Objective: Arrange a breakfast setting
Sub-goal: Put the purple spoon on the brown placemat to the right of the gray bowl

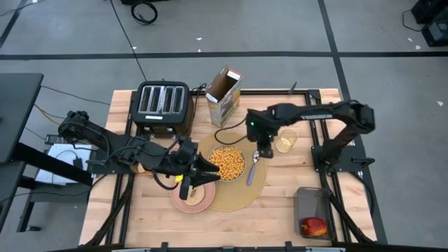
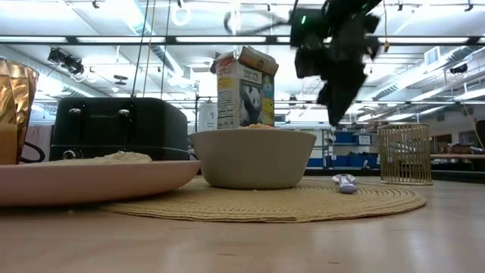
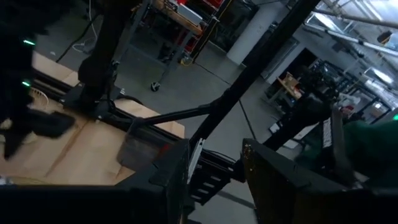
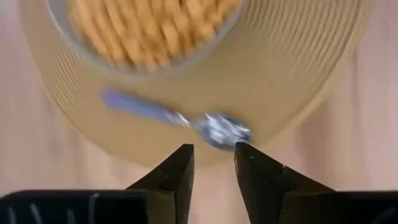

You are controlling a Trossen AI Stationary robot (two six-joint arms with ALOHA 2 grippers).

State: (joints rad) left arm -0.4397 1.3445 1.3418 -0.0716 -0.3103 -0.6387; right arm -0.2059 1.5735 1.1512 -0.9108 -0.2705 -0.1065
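Observation:
A round tan placemat point(image 1: 234, 190) lies mid-table. On it stand a pale grey bowl point(image 2: 254, 158) of cereal point(image 1: 227, 161) and, to the bowl's right, a metal spoon point(image 4: 186, 118) that lies flat with a bluish handle. My right gripper point(image 4: 213, 149) hangs open above the spoon's bowl end point(image 4: 225, 129), clear of it, and also shows from overhead point(image 1: 264, 150). A pink plate point(image 1: 190, 203) with a round bread piece point(image 2: 114, 158) sits at the mat's left rim. My left gripper point(image 3: 214, 186) stands level over the plate, open and with nothing between its fingers. An amber cup point(image 2: 15, 114) stands far left.
A black toaster point(image 1: 162, 105) and an open cereal box point(image 1: 224, 94) stand at the back. A gold wire basket point(image 1: 285, 142) sits right of the mat. A red apple point(image 1: 315, 226) lies in a clear container at the near right corner.

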